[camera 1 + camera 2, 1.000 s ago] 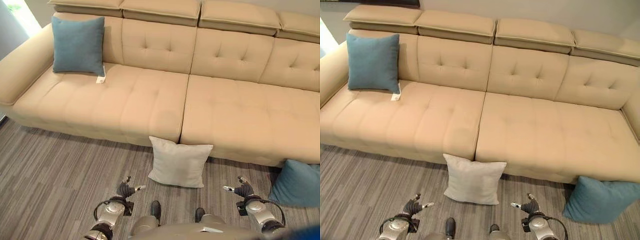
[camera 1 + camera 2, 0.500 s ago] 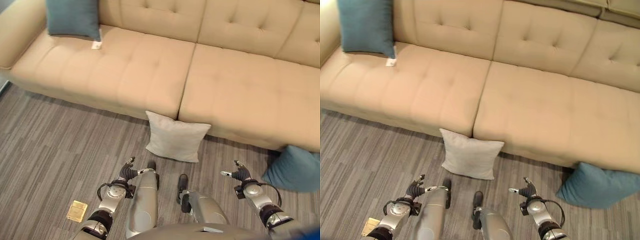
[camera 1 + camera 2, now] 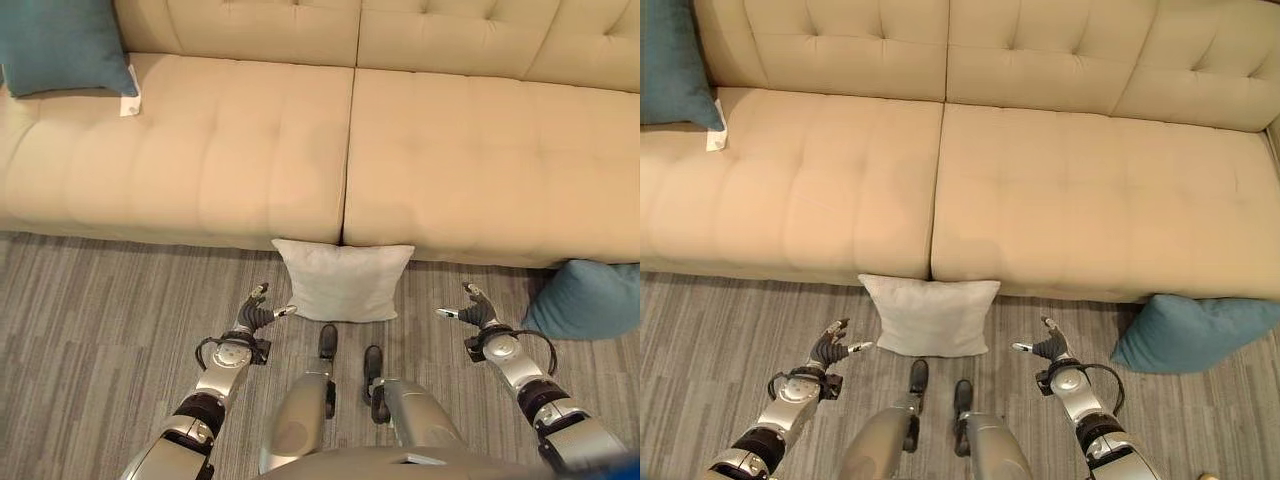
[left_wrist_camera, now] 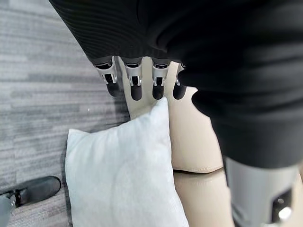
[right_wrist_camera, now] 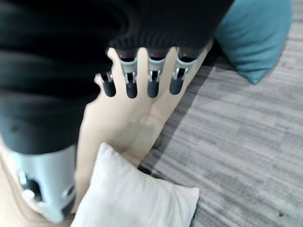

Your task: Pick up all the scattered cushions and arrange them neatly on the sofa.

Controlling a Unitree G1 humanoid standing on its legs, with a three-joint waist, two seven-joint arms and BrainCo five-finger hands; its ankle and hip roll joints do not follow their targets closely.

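Note:
A white cushion leans upright against the front of the beige sofa, on the floor by the seam between its two seats. It also shows in both wrist views. My left hand hovers open just to its left, and my right hand hovers open to its right, both a little short of it. One teal cushion lies on the floor at the right, against the sofa front. Another teal cushion stands on the sofa's left seat.
Grey striped carpet runs along the sofa front. A small white tag hangs beside the teal cushion on the seat. The two seat pads stretch wide and bare between the cushions.
The camera has swung nearer and more squarely to the sofa front. Both hands have come forward, level with the white cushion's sides, still open.

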